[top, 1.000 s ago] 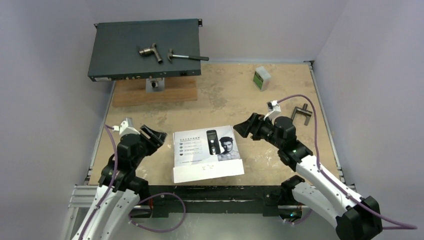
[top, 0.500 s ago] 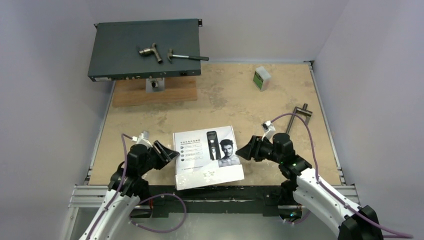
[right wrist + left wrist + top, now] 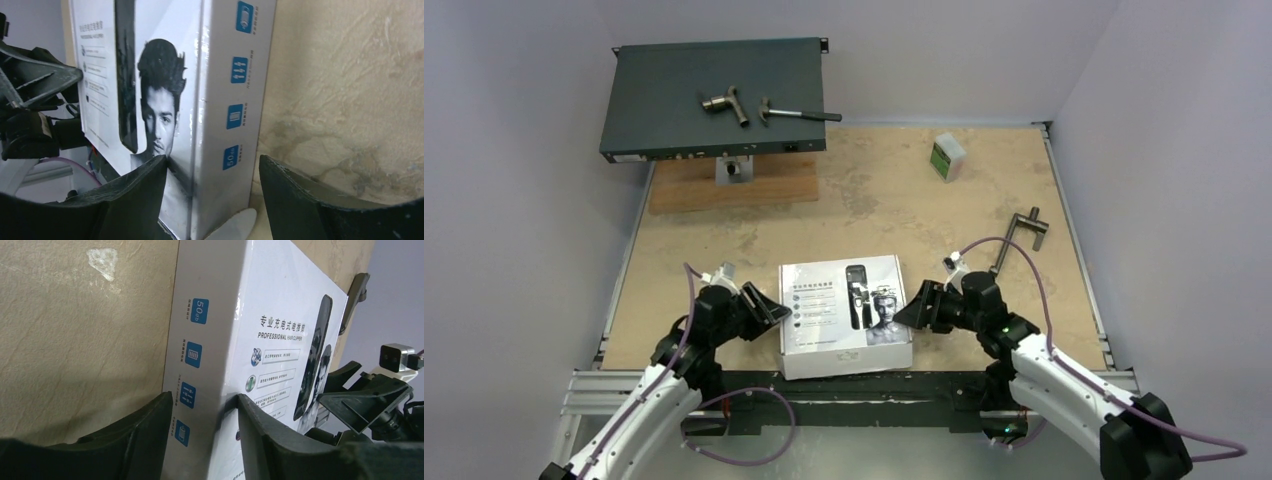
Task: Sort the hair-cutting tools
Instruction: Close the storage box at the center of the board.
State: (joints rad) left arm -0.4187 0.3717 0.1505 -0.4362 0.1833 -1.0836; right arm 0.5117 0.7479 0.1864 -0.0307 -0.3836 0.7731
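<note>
Lower centre of the top view: we see the closed clipper box (image 3: 844, 318), with the left gripper (image 3: 772, 306) and right gripper (image 3: 907, 308) spread open astride its side edges. No hair-cutting tools show; we judge them inside, with sorting all but done.
</note>
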